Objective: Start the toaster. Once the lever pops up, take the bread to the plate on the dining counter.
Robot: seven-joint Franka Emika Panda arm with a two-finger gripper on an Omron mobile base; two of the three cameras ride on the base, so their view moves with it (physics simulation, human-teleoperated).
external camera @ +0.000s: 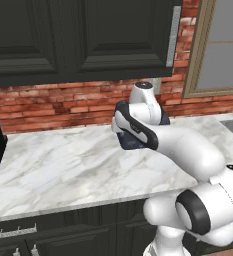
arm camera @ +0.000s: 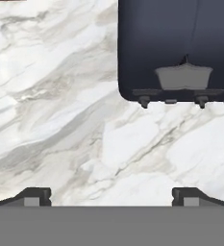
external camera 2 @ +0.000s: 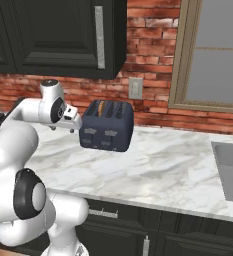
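1. Off to the left in the right base view, the white arm reaches fwd and the gripper (arm camera: 111, 196) hangs over bare marble counter (external camera 2: 158, 170), w/ the toaster just to the right of the hand.
2. Hand view: fingertips (arm camera: 34, 197) sit wide apart at the bottom edge, nothing between them. Tool is apart and empty.
3. Moving right, the toaster (external camera 2: 107, 126) stands upright on the counter near the brick wall, below the outlet. Dark navy, rounded, grey buttons on the front.
4. Toaster looks rigid and fairly heavy, w/ small feet under it, so prob. won't slide from a light downward press. Shell looks smooth and likely slick, not a good place to pinch.
5. Grey tab (arm camera: 183, 77) shows on the toaster face in the hand view. My guess: that's the lever. It wants one fingertip on top pushing down, not a squeeze.
6. Bread (external camera 2: 102, 107) pokes up golden-brown from the second top slot from the left, upright. Only a sliver shows.
7. Bread should be light, thin, stiff once toasted, but crumbly, so prob. breaks under a hard clamp. Best hold, I reckon: pinch the flat faces at the exposed top edge, then lift straight up out of the slot.
8. Farther right, the sink (external camera 2: 230, 172) sits sunk in the counter, well apart from the toaster.
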